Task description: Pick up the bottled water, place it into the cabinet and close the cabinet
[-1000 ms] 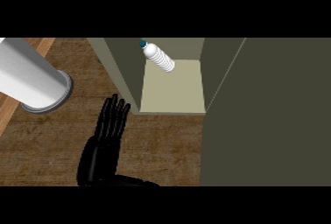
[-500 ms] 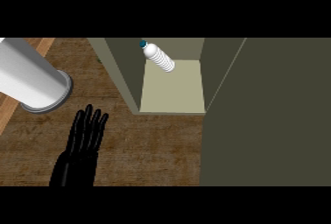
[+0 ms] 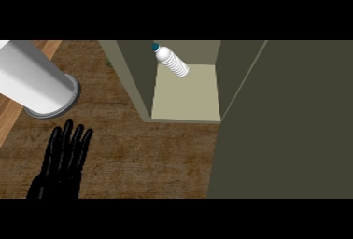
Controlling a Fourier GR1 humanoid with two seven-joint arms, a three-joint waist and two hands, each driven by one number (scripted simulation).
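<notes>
The bottled water point(image 3: 171, 61), clear with a blue cap, stands inside the open cabinet point(image 3: 185, 95) on its pale shelf, near the back left. My left hand point(image 3: 62, 161) lies at the lower left over the wooden counter, fingers straight and spread, holding nothing, well apart from the cabinet. The cabinet's dark olive door point(image 3: 289, 121) fills the right side of the view. My right hand does not show.
A large white cylinder point(image 3: 34, 84) stands on the counter at the upper left, just above my left hand. The brown wooden counter point(image 3: 151, 154) stretches between the hand and the cabinet's front edge.
My left hand has drawn back down and to the left, away from the cabinet. The bottle has not moved, but the door has swung slightly.
</notes>
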